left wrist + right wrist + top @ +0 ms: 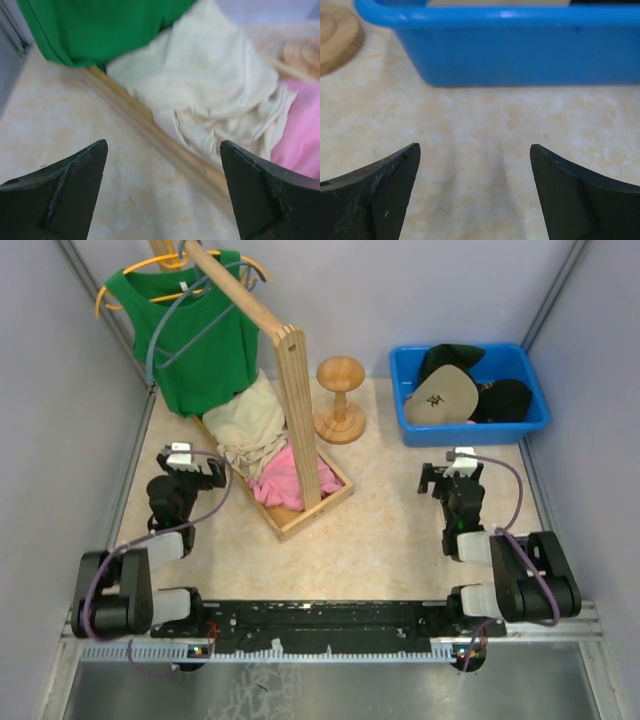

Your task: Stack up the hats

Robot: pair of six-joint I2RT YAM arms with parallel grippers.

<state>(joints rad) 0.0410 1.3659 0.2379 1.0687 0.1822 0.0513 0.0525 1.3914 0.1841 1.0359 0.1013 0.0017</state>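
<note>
Hats [500, 398] all bunched in blue bin [398, 375] at far right of bench [390, 530], tan one [440, 395] on top of darker ones. Wooden stand [340, 400] just left of bin. Further left, wooden tray [318, 512] with cream cloth [245, 425] and pink cloth [280, 480], green top [200, 340] hanging over it. Left tool [162, 145] wide open, holding nothing, facing tray. Right tool [475, 146] gaping too, nothing held, facing bin's front wall.
</note>
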